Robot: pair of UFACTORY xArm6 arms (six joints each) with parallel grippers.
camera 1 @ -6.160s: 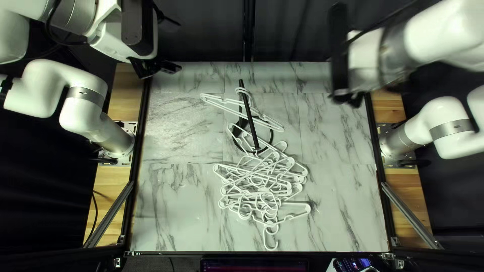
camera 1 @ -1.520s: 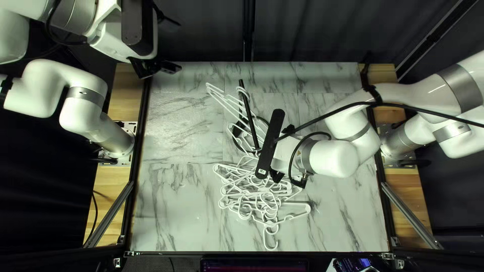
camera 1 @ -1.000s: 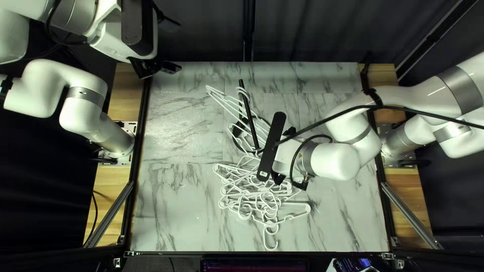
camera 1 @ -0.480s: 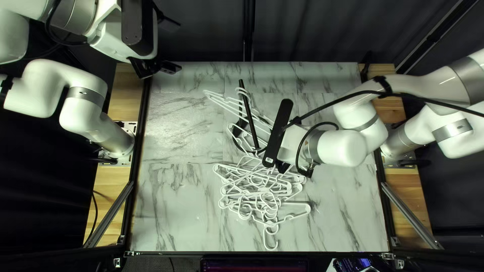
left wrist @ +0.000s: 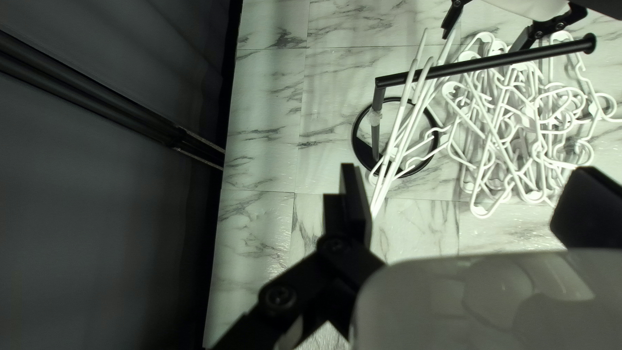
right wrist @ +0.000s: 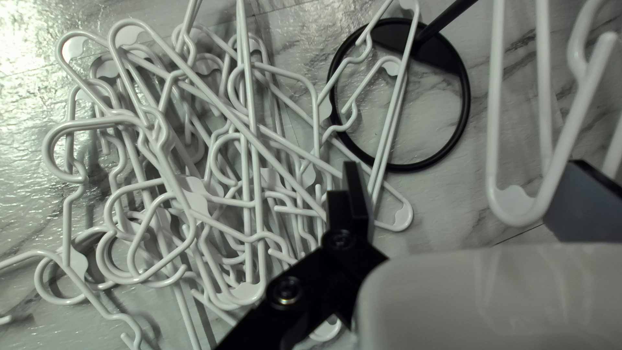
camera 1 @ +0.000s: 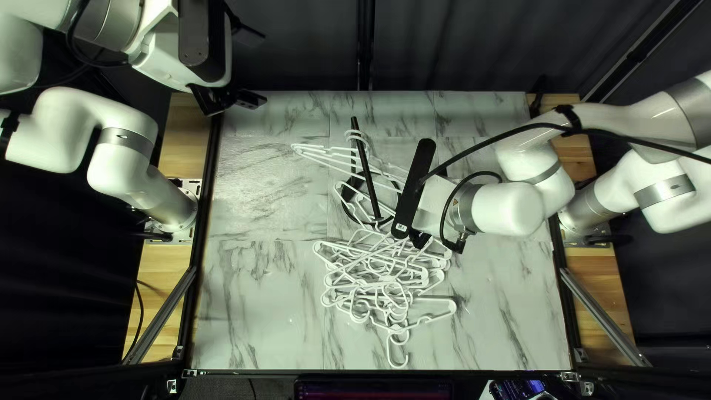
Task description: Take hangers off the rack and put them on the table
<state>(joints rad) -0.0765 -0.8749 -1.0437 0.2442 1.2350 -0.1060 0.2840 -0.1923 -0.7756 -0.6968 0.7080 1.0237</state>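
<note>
Arms [camera 1: 512,210] bent, right end effector [camera 1: 420,241] spread above hangers [right wrist: 247,293], left end effector [camera 1: 261,67] raised, agape

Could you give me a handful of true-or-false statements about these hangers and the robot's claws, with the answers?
1. White plastic hangers hang on the black metal rack. True.
2. The rack's base is square. False: the base is a round ring.
3. A tangled heap of white hangers lies on the marble-patterned table. True.
4. The left arm's claw is gripping a hanger. False: the left arm's claw is open and grips nothing.
5. The right arm's claw is open. True.
</note>
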